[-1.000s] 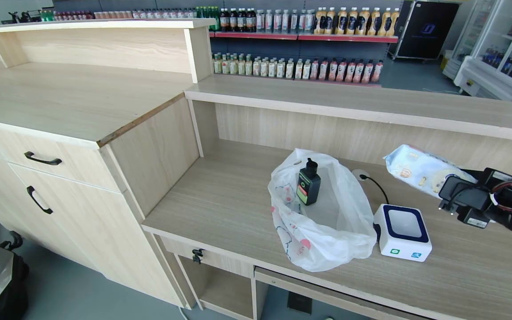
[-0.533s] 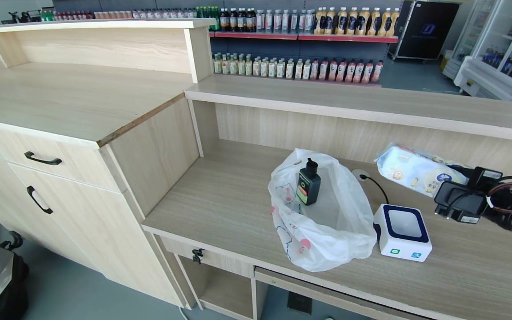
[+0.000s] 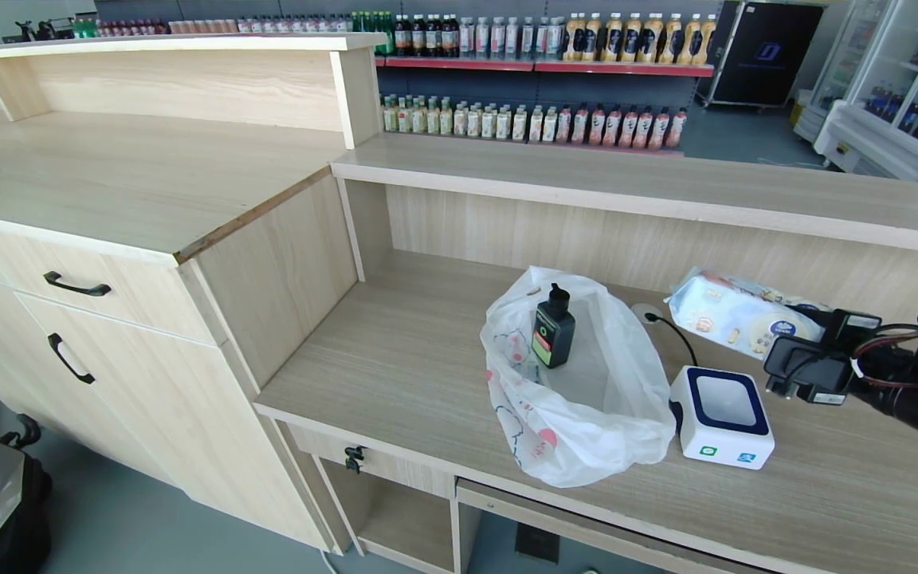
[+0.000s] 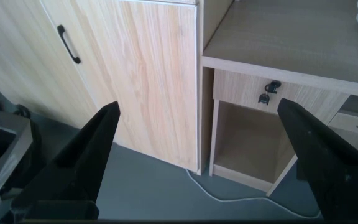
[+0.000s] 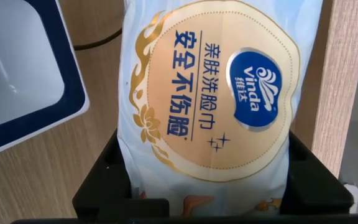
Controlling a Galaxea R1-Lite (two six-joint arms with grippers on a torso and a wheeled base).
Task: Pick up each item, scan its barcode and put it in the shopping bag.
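My right gripper (image 3: pixel 816 341) is shut on one end of a white pack of facial tissues (image 3: pixel 734 315), holding it level well above the counter, behind and to the right of the white, blue-rimmed barcode scanner (image 3: pixel 722 414). Seen from the right wrist, the pack (image 5: pixel 210 106) sits between the fingers (image 5: pixel 104 180) with the scanner (image 5: pixel 17 74) off to one side. The translucent shopping bag (image 3: pixel 578 399) lies open to the left of the scanner, with a black bottle (image 3: pixel 553 328) inside. My left gripper (image 4: pixel 197 162) hangs open and holds nothing, raised in front of the cabinet.
A black cable (image 3: pixel 674 331) runs from the scanner to a hole in the counter. A raised shelf (image 3: pixel 650 187) borders the back of the counter, and a taller cabinet (image 3: pixel 132 183) stands to the left. A lock (image 4: pixel 266 93) hangs on the front panel under the counter's edge.
My right gripper has carried the tissue pack leftward and lower, closer to the scanner. The bag, bottle and scanner have stayed put.
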